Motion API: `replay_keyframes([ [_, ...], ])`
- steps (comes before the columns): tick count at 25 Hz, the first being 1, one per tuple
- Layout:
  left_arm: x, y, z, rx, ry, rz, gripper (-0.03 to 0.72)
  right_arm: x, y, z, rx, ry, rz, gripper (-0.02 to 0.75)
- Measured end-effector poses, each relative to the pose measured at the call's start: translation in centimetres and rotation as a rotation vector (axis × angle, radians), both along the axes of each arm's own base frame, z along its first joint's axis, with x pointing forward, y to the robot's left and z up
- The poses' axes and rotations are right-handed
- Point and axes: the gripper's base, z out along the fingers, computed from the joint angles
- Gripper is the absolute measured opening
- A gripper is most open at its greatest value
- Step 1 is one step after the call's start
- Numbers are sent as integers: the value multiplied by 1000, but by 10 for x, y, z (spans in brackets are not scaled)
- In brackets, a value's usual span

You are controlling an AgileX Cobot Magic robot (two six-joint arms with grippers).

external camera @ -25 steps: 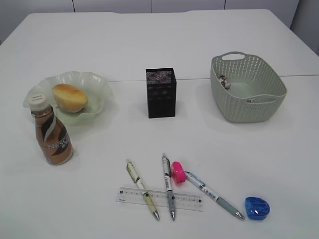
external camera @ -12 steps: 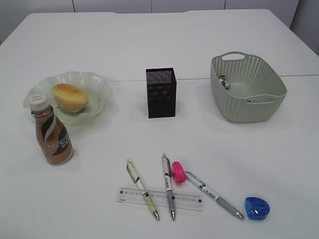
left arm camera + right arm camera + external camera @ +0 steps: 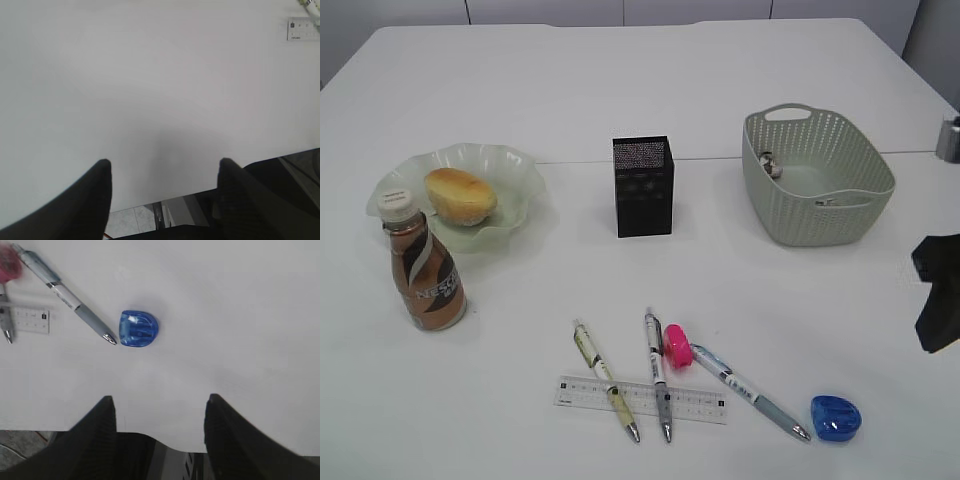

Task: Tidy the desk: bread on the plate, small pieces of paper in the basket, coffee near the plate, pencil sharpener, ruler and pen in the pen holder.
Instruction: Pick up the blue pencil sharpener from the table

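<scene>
Hovering over the near edge of the desk (image 3: pixel 620 90), both claws stand well open with nothing between their fingers. The right gripper (image 3: pixel 159 412) hangs above bare tabletop; just ahead of it and slightly to its left lies the blue pencil sharpener (image 3: pixel 138 328), and the tip of the grey-barrelled pen (image 3: pixel 62 292) ends just beside that sharpener, on its left. Farther to the left of this claw a pink sharpener (image 3: pixel 8 265) shows blurred at the frame corner, beside one end of the ruler (image 3: pixel 30 320). The left gripper (image 3: pixel 165 175) likewise holds nothing, over empty white surface, with only the ruler's other end visible far ahead and to its right.

In the exterior view a dark part of the right arm (image 3: pixel 938 290) shows at the right edge. The ruler lies flat under two more pens (image 3: pixel 658 375), well ahead of both claws. Beyond these, the pen holder (image 3: pixel 643 186) stands upright in the middle. To its right sits the basket (image 3: pixel 817 176) with small scraps in it. To its left the bread (image 3: pixel 460 194) rests on the plate (image 3: pixel 510 170), and the coffee (image 3: pixel 424 270) stands upright just beside the plate's near rim.
</scene>
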Motion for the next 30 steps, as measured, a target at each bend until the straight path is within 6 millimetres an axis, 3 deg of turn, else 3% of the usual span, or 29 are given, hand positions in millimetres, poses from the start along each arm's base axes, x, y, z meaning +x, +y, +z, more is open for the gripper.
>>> replay_keyframes([
  [9, 0, 0, 0, -4, 3, 0, 476, 28, 15, -34, 139, 38, -115, 446],
  [17, 0, -1, 0, -9, 5, 0, 459, 40, 17, -64, 122, 145, -130, 446],
  [25, -1, -3, 0, -35, 8, 1, 442, 47, 18, -66, 101, 72, -159, 446],
  [30, -1, -3, 0, -37, 9, 1, 438, 45, 43, -67, 16, 6, -111, 446],
])
